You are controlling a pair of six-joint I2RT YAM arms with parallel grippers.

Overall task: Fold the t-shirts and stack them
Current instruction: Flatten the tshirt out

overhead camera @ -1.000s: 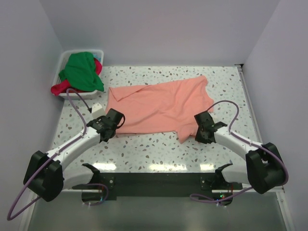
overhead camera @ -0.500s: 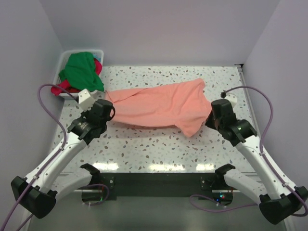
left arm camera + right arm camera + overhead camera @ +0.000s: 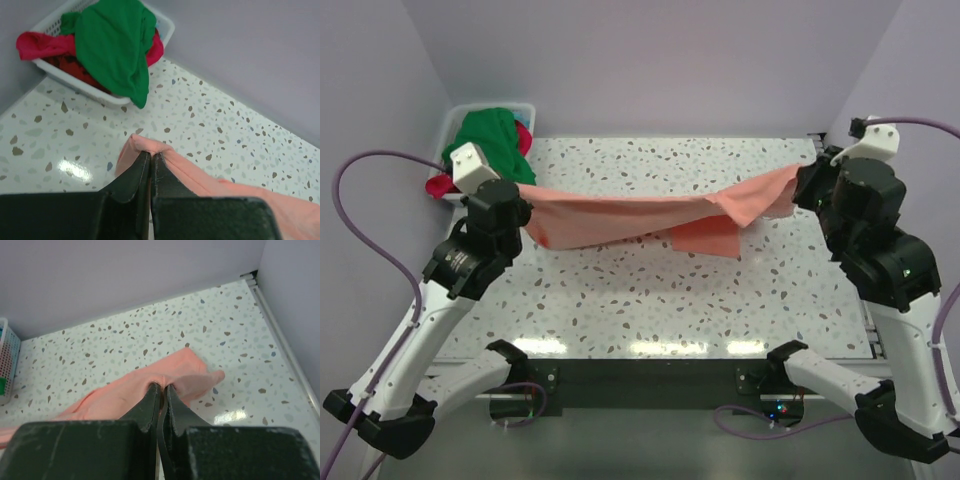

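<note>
Top external view
- The salmon-pink t-shirt point(image 3: 640, 213) is stretched as a band between the two claws, above the middle of the speckled surface point(image 3: 650, 310).
- The left claw point(image 3: 525, 212) is closed on the left end of the garment. The right claw point(image 3: 803, 190) is closed on the right end, near the far right corner of the surface.
- The band sags slightly at mid-span. One flap hangs below it, right of centre. It cannot be determined whether this flap touches the surface.
- A white tub point(image 3: 523, 105) sits in the far left corner. It contains the green t-shirt point(image 3: 490, 140), which lies on top and drapes over the near rim. The red-magenta t-shirt point(image 3: 439, 185) lies beneath it and shows at the edges.

Left wrist view
- The two fingers point(image 3: 131, 179) are pressed together with a fold of salmon-pink cloth pinched at their tips. The cloth runs off to the lower right.
- The tub stands beyond the tips, well apart from the held cloth. The green t-shirt hangs over its near wall onto the surface.

Right wrist view
- The fingers are pressed together on a bunched edge of the salmon-pink t-shirt. A loose corner projects to the right of the tips, and the rest trails to the lower left.
- The edge of the tub shows at the left border.
</note>
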